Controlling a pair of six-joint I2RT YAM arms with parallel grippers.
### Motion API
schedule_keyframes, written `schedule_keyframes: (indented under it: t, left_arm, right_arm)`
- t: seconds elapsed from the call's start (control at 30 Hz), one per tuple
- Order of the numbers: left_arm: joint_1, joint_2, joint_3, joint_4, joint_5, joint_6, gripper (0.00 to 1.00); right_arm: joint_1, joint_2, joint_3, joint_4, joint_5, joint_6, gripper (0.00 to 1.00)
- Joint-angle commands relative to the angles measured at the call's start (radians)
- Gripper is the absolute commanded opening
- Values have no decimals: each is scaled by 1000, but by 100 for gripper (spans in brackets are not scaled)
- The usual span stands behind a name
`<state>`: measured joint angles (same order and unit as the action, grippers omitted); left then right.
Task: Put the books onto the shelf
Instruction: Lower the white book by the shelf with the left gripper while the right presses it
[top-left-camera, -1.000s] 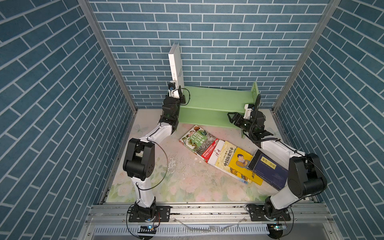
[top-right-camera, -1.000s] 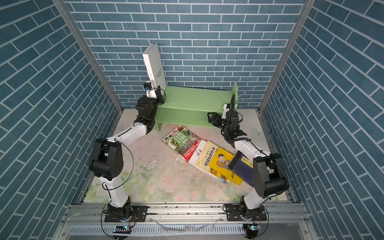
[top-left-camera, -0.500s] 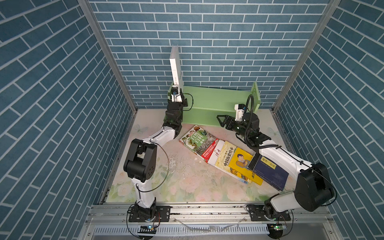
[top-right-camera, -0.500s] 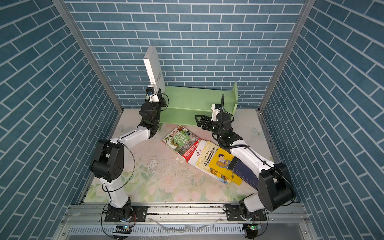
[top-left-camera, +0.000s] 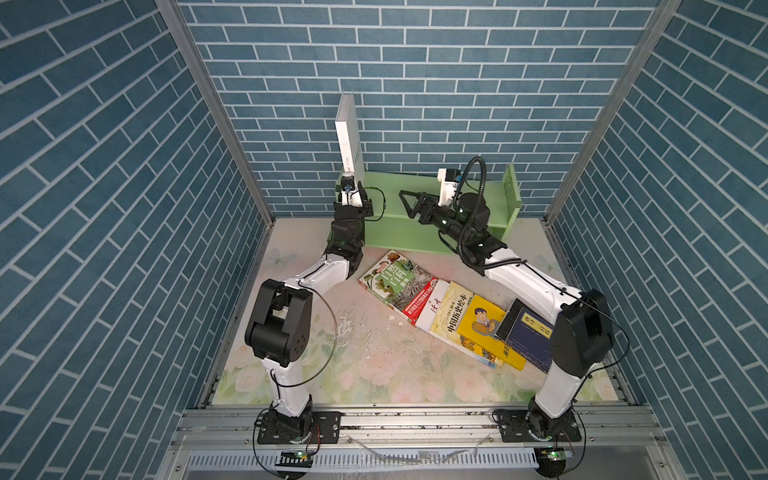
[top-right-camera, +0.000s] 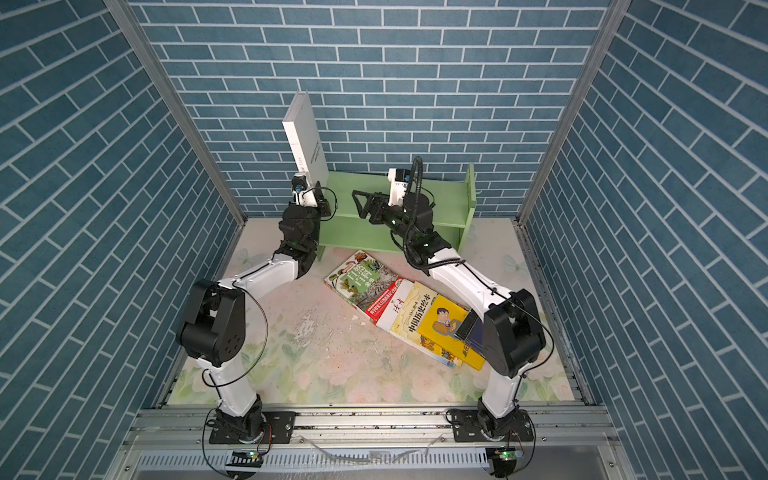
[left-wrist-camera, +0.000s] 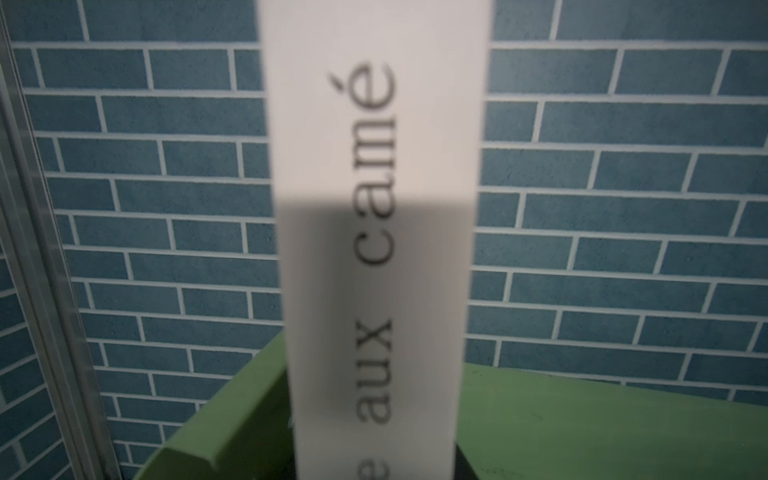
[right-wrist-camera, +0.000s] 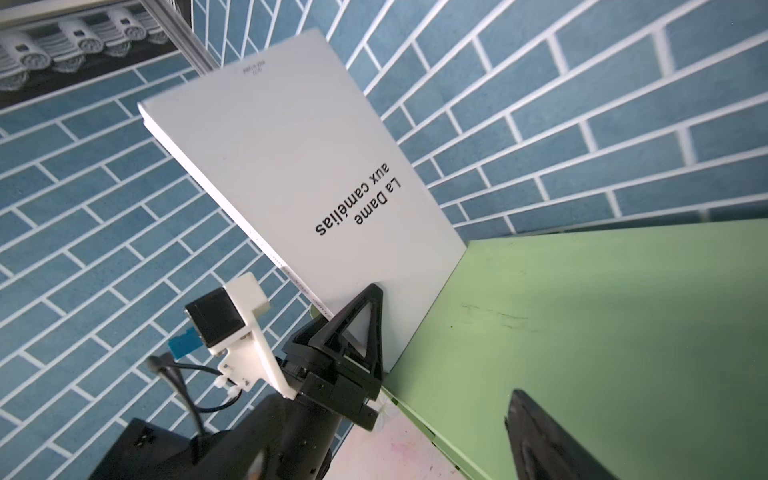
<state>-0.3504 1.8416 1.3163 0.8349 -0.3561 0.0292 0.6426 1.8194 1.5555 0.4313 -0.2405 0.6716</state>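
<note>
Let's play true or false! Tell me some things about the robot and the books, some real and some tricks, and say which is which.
The white book stands upright at the left end of the green shelf. True.
The right gripper is holding a book. False: it is open and empty, near the shelf.
The cartoon-man book is bright yellow. True.
The green nature book is on the shelf. False: it lies flat on the table.
</note>
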Motion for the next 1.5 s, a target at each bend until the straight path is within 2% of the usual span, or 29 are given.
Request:
schedule_keyframes:
  t: [0.0, 0.13, 0.33, 0.47, 0.73, 0.87, 0.93, 1.0, 1.17, 1.23, 1.47]
  left_arm:
    - [-2, -46, -19, -27, -35, -23, 44]
    - [-2, -68, -24, -67, -43, -26, 48]
    - [-1, -141, -72, -101, -31, -44, 70]
    - [-2, -214, -103, -168, -15, -60, 80]
    - [-2, -411, -104, -416, 18, -79, 86]
    - [0, -434, 13, -622, 19, -12, 88]
    - [5, -434, 44, -641, 29, 29, 92]
    - [27, -424, 97, -686, 64, 49, 94]
    - [89, -345, 319, -934, 173, 30, 94]
    - [99, -330, 352, -946, 208, 21, 94]
    - [123, -308, 328, -839, 315, -23, 94]
  right_arm:
    - [33, 72, 54, 43, 3, -49, 84]
    - [44, 172, 116, 102, 6, 0, 84]
    - [53, 245, 200, 104, 9, 15, 84]
    - [56, 255, 201, 113, 13, 26, 84]
    - [58, 189, 126, 124, 42, -4, 84]
    - [56, 163, 108, 113, 53, -21, 84]
    - [57, 150, 94, 112, 47, -20, 84]
    - [56, 128, 68, 113, 42, -18, 84]
    - [57, 26, -21, 71, 48, -55, 85]
    - [57, -7, -44, 44, 59, -78, 86]
    - [58, -65, -83, -5, 50, -99, 86]
